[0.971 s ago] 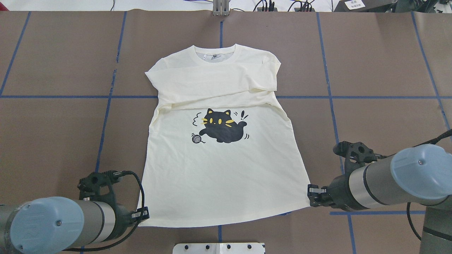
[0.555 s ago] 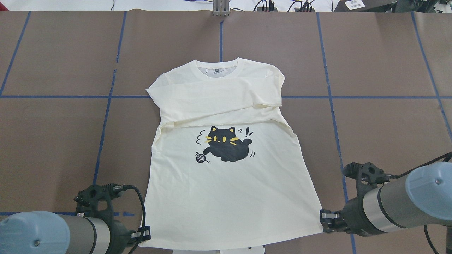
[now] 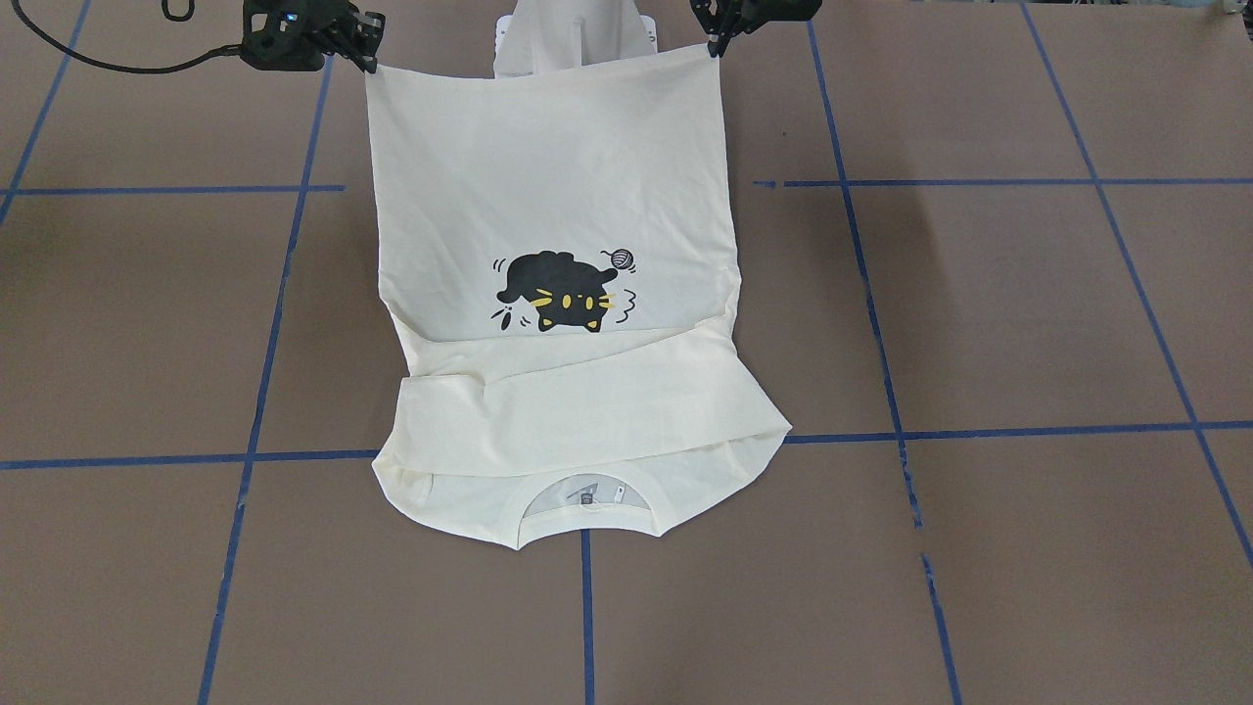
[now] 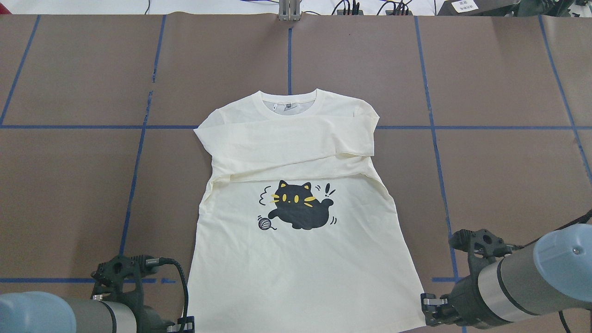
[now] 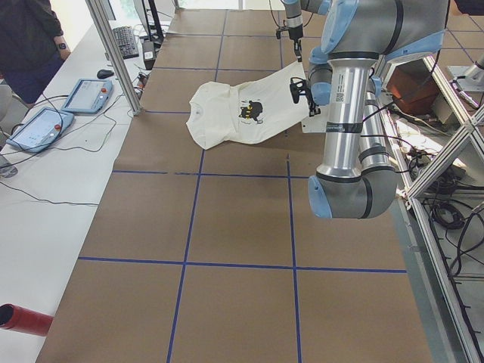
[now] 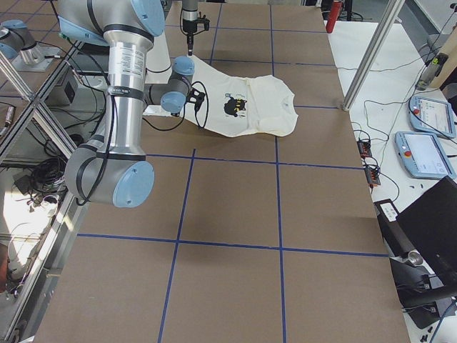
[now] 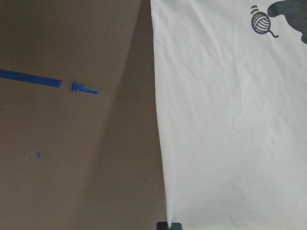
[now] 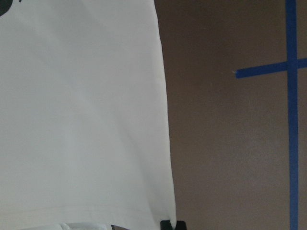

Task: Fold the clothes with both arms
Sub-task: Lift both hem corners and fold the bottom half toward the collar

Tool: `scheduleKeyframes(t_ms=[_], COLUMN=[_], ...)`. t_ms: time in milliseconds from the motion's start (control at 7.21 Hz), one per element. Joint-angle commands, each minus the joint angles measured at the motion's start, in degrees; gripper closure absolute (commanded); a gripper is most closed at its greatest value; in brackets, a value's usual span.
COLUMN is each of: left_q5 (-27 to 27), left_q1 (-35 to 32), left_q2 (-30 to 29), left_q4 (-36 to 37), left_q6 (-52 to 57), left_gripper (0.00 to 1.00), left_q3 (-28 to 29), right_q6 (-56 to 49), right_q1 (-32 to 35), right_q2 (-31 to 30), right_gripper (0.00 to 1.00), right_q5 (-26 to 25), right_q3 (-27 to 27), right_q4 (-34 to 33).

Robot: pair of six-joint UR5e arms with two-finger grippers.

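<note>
The cream long-sleeved T-shirt (image 4: 296, 263) lies front up on the brown table, collar far from me and both sleeves folded across the chest. Its black cat print (image 4: 298, 210) shows; no red lettering is visible. My left gripper (image 4: 187, 323) is shut on the hem's left corner, and also shows in the front-facing view (image 3: 715, 39). My right gripper (image 4: 428, 310) is shut on the hem's right corner, and also shows there (image 3: 367, 49). The hem is stretched taut between them, raised over the table's near edge. Each wrist view shows the cloth (image 7: 230, 124) (image 8: 81, 120) running to the fingertips.
The white pedestal base (image 3: 578, 34) sits under the stretched hem. Blue tape lines (image 4: 138, 152) grid the table. A metal post (image 5: 113, 53), tablets (image 5: 38, 128) and an operator (image 5: 26, 38) are beyond the far edge.
Both grippers have drawn back toward the robot's base, still holding the hem corners. The whole shirt has slid with them toward the table's near edge.
</note>
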Motion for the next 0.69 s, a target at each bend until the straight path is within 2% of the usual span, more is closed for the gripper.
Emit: scheduleKeyframes(t_ms=[0,278,555], left_q5=[-0.5,-2.7,-5.1], left_q1=[-1.3,-7.7,-16.6], left_q2=[-0.6,-1.0,-6.6], left_q4=[0.1,0.4,2.4], left_q6=[2.7,9.2,16.1], left_gripper=[1.0,1.0,1.0], left_q3=[0.2,0.8,5.1], right_q6=[-0.9,-8.2,-12.2], right_q1=[5.4,11.9,18.9], right_q2=[2.8,7.9,15.1], right_gripper=[1.0,1.0,1.0], right_q5=[0.1,0.7,1.9], right_q3=[-1.0,-5.1,-12.4], right_q4=[0.0,-0.1,-0.1])
